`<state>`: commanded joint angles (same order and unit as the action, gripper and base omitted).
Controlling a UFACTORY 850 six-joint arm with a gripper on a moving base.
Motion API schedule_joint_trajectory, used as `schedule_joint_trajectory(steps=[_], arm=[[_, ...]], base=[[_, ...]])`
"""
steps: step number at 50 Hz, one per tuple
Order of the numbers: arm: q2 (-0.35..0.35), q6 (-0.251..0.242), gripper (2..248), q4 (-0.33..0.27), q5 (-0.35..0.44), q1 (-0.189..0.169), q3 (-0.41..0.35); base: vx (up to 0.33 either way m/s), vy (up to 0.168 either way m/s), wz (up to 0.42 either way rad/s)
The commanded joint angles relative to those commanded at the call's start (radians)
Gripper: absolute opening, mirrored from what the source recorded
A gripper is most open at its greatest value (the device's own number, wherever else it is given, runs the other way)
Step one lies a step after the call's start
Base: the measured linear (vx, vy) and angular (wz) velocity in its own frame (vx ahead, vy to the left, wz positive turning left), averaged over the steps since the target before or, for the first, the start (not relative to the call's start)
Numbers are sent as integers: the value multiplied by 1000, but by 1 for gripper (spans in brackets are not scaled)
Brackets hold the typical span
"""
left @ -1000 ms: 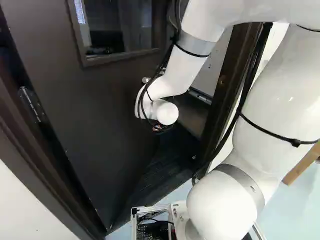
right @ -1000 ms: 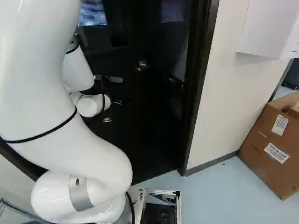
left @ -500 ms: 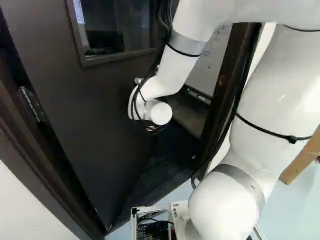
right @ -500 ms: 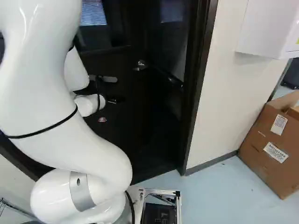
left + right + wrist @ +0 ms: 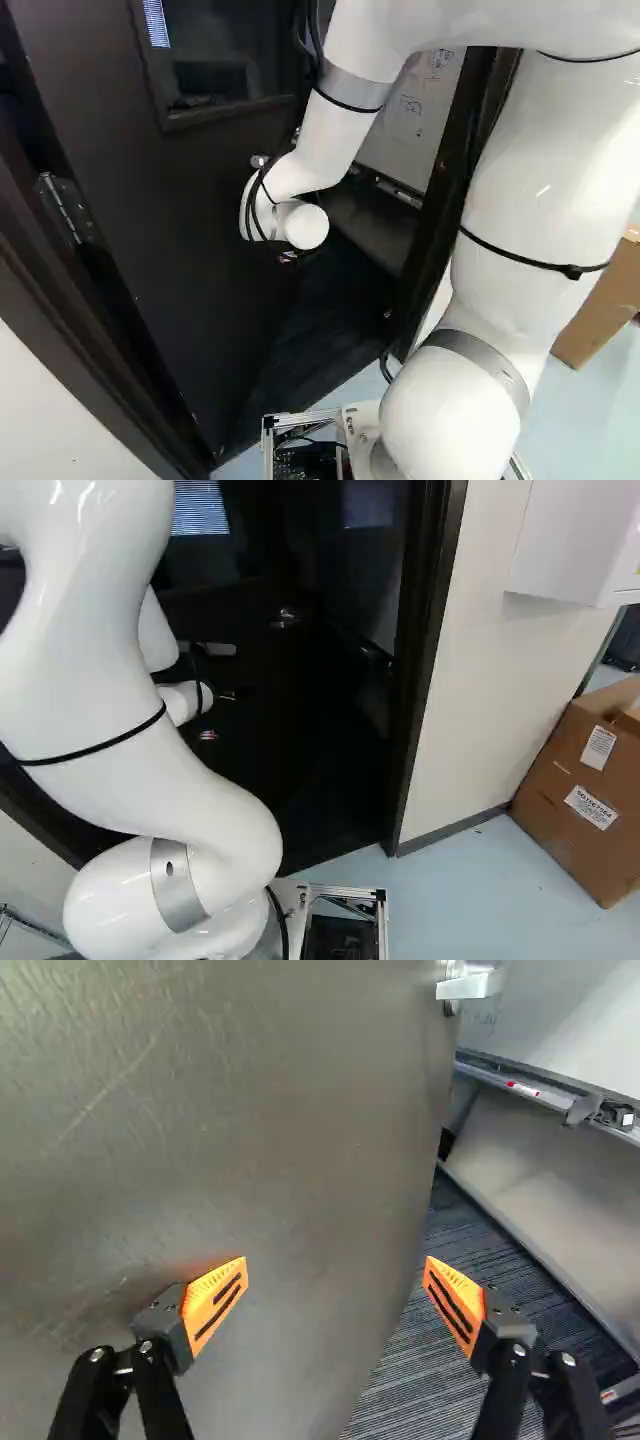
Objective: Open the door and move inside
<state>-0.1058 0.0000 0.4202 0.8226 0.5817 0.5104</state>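
Step in hand (judged): push the door (image 5: 190, 230) wider, then bring the base through. The door stands partly open, filling the left and centre of the left base view, with its hinge (image 5: 62, 208) at far left.

Method: push on the door face near its free edge, below the handle (image 5: 470, 985), where leverage is best. Follow the door's arc about the hinge rather than a straight line; a straight push could let the finger nearer the edge slip past it. Advance the base only as the gap allows, with the arm (image 5: 330, 125) keeping the door from swinging back. Watch the elbow side against the door frame (image 5: 425, 670), right of centre in the right base view.

Gripper (image 5: 335, 1280): fingers spread wide, nothing held. One orange pad (image 5: 218, 1295) lies over the door face; the other shows against the carpet (image 5: 395, 1400) past the free edge. Contact with the door cannot be confirmed: depth is hard to read here, and the wrist screens the fingertips in the base views.

Pose: arm rises at the right of the left base view, crosses its top, then the forearm slants down to the wrist (image 5: 300, 225), near the centre, bent toward the door.
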Motion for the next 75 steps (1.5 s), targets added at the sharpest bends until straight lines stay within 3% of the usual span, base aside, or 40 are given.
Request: schedule_joint_trajectory(steps=[44, 75], arm=[[-100, 0, 247, -2, 0, 116, 111], [-180, 0, 247, -62, 0, 187, 206]], base=[[0, 0, 0], [0, 0, 0]])
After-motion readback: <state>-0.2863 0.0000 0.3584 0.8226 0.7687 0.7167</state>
